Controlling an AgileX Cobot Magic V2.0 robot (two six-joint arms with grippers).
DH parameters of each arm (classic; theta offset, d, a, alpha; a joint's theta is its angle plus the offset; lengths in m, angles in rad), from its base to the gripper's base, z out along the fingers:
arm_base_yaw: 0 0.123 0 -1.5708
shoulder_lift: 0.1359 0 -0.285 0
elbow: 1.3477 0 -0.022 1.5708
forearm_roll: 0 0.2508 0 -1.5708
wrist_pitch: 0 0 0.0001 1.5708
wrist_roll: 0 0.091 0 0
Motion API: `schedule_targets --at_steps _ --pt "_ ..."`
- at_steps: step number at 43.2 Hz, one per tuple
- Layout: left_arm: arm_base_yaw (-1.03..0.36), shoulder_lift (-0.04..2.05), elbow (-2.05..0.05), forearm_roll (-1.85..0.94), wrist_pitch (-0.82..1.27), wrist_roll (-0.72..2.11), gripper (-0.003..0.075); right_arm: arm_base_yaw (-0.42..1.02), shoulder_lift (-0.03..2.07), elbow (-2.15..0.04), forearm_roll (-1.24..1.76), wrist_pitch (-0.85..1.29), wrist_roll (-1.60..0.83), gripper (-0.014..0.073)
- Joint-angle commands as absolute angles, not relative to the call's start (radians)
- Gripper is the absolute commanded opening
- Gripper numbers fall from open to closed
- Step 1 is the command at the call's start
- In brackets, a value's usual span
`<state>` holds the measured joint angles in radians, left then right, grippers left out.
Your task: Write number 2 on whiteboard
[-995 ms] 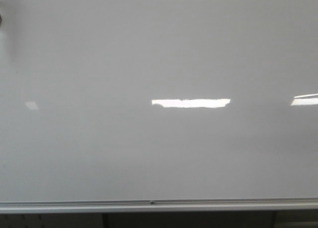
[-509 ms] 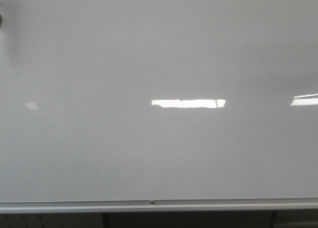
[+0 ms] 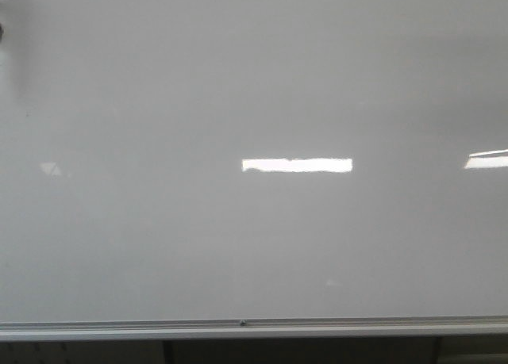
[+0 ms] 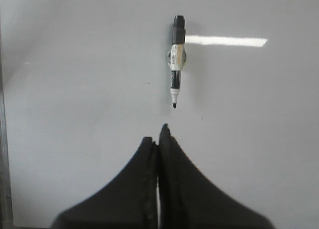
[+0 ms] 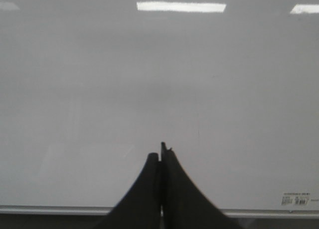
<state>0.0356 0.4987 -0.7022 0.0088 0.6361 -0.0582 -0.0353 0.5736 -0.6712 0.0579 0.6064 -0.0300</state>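
The whiteboard (image 3: 254, 237) fills your view, bare: no 2 yet. The marker (image 4: 176, 59) hangs on it at 12 o'clock from your left pincer (image 4: 158, 134), long axis vertical, tip down toward you. Both pincers, right (image 5: 161, 151) too, are clenched empty; release the left one first, then close squarely across the barrel.

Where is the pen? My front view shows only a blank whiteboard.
Observer: The left wrist view shows a marker stuck on the whiteboard, cap off, tip toward the left gripper.
Operator: Is that gripper holding it?
Observer: No, it is shut and empty, apart from the marker.
Operator: And the right one?
Observer: The right gripper is also shut and empty, facing bare board near a small printed label.
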Motion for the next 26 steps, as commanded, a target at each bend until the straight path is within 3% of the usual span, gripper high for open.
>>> schedule_targets --at_steps 1,7,11,14,17,20,24,26 --pt "0.029 0.546 -0.724 0.0 0.58 -0.061 -0.002 -0.039 0.632 -0.701 0.061 0.542 -0.031 -0.0067" --pt "0.029 0.588 -0.717 0.0 0.594 -0.061 -0.002 -0.039 0.703 -0.701 0.061 0.543 -0.054 0.0001" --pt "0.029 0.609 -0.717 0.007 0.597 -0.058 -0.0015 -0.039 0.727 -0.701 0.061 0.544 -0.056 0.017" --pt "0.029 0.621 -0.717 0.007 0.597 -0.037 0.0035 -0.039 0.736 -0.701 0.061 0.544 -0.056 0.0341" --pt "0.029 0.631 -0.717 0.007 0.597 -0.032 0.0155 -0.039 0.736 -0.701 0.061 0.544 -0.056 0.0528" --pt "0.029 0.646 -0.717 0.0 0.589 -0.011 0.0307 -0.039 0.736 -0.701 0.061 0.549 -0.056 0.0638" --pt "0.029 0.672 -0.719 0.0 0.564 0.0 0.0512 -0.039 0.736 -0.701 0.061 0.553 -0.056 0.0654" --pt "0.027 0.689 -0.721 -0.007 0.555 0.0 0.0568 -0.039 0.736 -0.701 0.061 0.557 -0.056 0.0645"
